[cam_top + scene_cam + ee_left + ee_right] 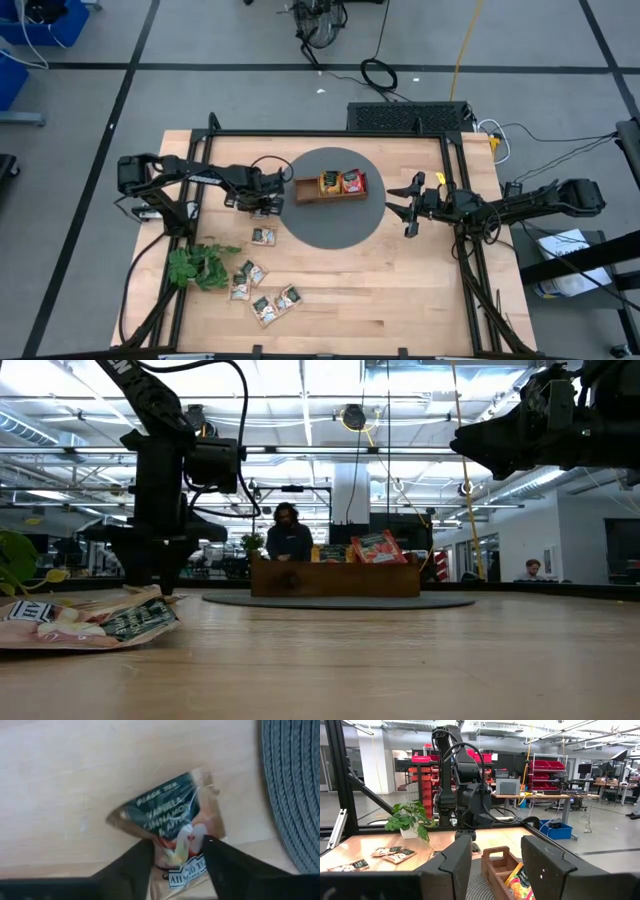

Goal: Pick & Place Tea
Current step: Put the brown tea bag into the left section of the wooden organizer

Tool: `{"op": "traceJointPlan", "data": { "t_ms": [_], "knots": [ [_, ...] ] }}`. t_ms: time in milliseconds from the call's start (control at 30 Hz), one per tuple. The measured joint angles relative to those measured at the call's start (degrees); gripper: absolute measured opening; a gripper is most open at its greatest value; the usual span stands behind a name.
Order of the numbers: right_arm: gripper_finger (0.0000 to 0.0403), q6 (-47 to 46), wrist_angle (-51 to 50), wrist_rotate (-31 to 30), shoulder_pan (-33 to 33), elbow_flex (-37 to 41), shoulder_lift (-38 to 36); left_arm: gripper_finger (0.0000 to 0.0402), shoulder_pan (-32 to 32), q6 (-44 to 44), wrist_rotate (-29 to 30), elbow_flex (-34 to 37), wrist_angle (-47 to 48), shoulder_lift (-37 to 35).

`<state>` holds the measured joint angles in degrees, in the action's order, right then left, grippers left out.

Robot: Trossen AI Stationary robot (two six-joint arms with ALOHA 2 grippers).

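A pale tea sachet with dark green print [165, 812] lies on the wooden table just left of the grey round mat [335, 228]. My left gripper [177, 841] points down over it, shut on it. The brown wooden tray [303, 190] stands on the mat and holds an orange-yellow sachet [330, 182] and a red one [354, 181], both standing up. My right gripper [410, 205] hovers open at the mat's right edge, pointing level at the tray, with nothing between its fingers. Several more sachets [263, 236] [248, 272] [275, 303] lie flat on the table nearer the front. My left gripper pinches the sachet between its two fingers, which come from above and point down. They are on the two side edges of its labelled end [186, 867]. The sachet bulges up between them, and its other end [150, 802] lies on the table.
A green leafy plant in a white pot stands at the front left, beside the loose sachets. A black frame [330, 133] edges the table. Bare wood shows at the front right. Beyond the table in the low view a person [288, 538] sits behind the tray.
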<state>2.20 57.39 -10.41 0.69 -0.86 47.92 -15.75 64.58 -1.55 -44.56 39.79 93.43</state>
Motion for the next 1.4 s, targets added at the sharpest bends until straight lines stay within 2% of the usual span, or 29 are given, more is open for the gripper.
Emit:
{"op": "traceJointPlan", "data": {
  "t_ms": [233, 300, 467, 733, 833, 1000, 1100, 1167, 1400],
  "knots": [
    [0.0155, 0.0, 0.0, 0.0, 0.0, 0.0, 0.0, 0.0035, 0.0, -4.5, -0.7, 0.0, -0.4, 0.0],
    [0.0155, 0.0, 0.0, 0.0, 0.0, 0.0, 0.0, 0.0014, 0.0, -6.5, -0.7, 0.1, -0.5, -0.3],
    [0.0155, 0.0, 0.0, 0.0, 0.0, 0.0, 0.0, 0.0007, 1.3, -8.4, 3.3, 0.7, -0.5, -5.0],
    [0.0155, 0.0, 0.1, 0.0, 0.0, 0.0, 0.0, 0.0004, 6.2, -8.2, 19.0, 0.4, -6.7, -16.4],
    [0.0155, 0.0, 0.0, 0.0, 0.0, 0.0, 0.0, 0.0004, 8.4, -11.8, 25.4, 0.3, -14.5, -17.7],
    [0.0155, 0.0, 0.0, 0.0, 0.0, 0.0, 0.0, 0.0004, 11.3, -22.4, 33.6, 0.2, -30.7, -16.2],
    [0.0155, 0.0, 0.0, 0.0, 0.0, 0.0, 0.0, 0.0004, 12.2, -28.0, 36.6, 0.2, -37.8, -13.5],
    [0.0155, 0.0, 0.0, 0.0, 0.0, 0.0, 0.0, 0.0004, 12.9, -30.2, 37.5, 0.1, -43.6, -10.9],
    [0.0155, 0.0, -0.7, 0.0, 0.0, 0.0, 0.1, 0.0003, 13.4, -34.3, 37.7, 0.2, -55.1, -1.1]
  ]
}}
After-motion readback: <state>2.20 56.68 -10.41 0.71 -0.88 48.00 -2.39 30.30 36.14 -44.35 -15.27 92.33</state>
